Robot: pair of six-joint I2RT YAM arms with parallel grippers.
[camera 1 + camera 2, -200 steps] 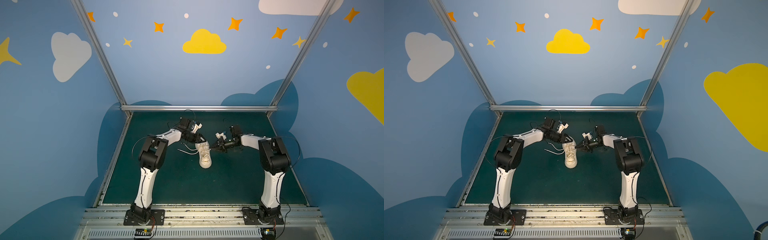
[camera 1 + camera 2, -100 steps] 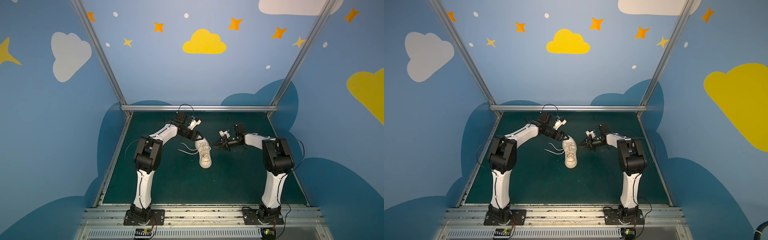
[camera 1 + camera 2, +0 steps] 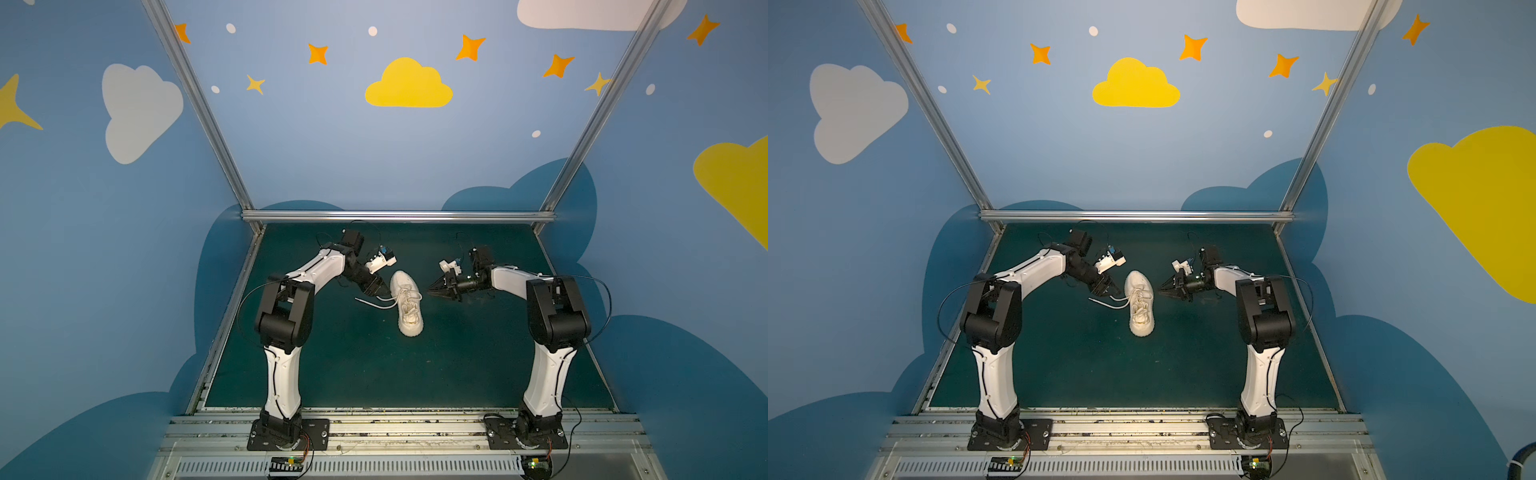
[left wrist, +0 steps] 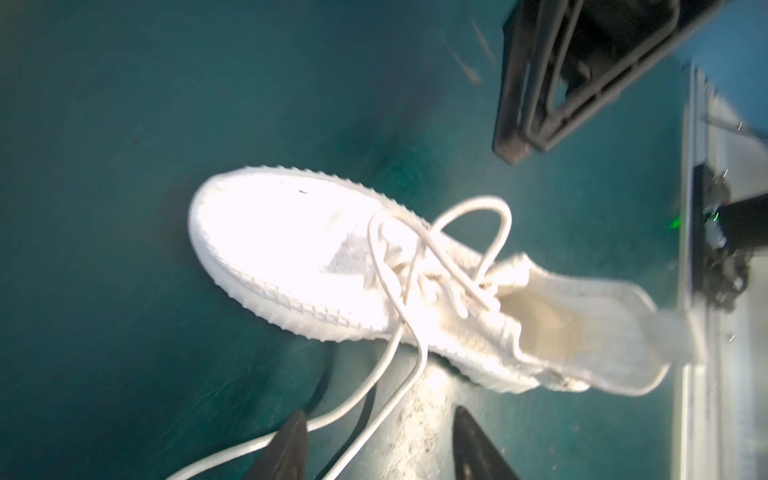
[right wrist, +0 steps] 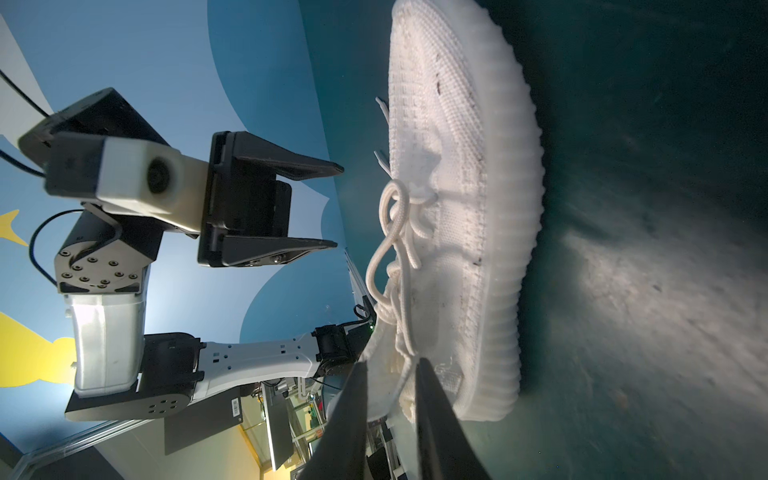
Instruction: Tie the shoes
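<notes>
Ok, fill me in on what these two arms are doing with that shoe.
Two robot arms are working on tying a white sneaker that lies on the green mat. The left gripper hovers beside it with jaws open, near the two loose lace ends trailing on the mat. The right gripper points at the shoe's other side, jaws narrowly apart and empty. No finished bow shows yet.

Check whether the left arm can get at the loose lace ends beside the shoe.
Probably yes. The left end effector hangs open right by the lace ends, which trail from the shoe across the mat; nothing lies between, and the right end effector is on the shoe's other side.
</notes>
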